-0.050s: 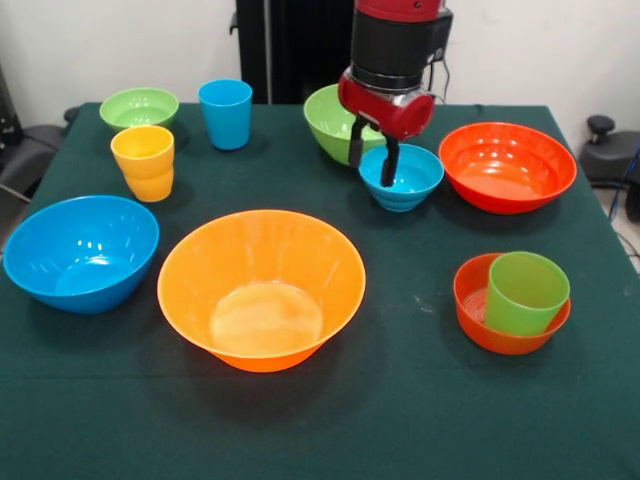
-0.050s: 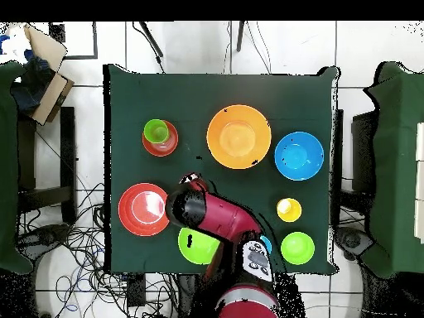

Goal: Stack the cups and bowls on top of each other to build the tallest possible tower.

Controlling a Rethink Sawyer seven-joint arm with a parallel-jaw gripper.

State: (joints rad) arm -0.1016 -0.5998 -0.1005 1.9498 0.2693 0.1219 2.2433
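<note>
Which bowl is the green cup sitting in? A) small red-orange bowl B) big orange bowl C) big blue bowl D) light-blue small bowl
A: the green cup sits tilted inside the small red-orange bowl at the table's front right in the front view; the overhead view shows the same pair, cup in bowl.

No readable text, labels, brands or numbers in either view. Bowls, cups and cloth are plain. Arm (image 2: 222, 217) carries a small light panel near its base in the overhead view, with marks too small to read.
</note>
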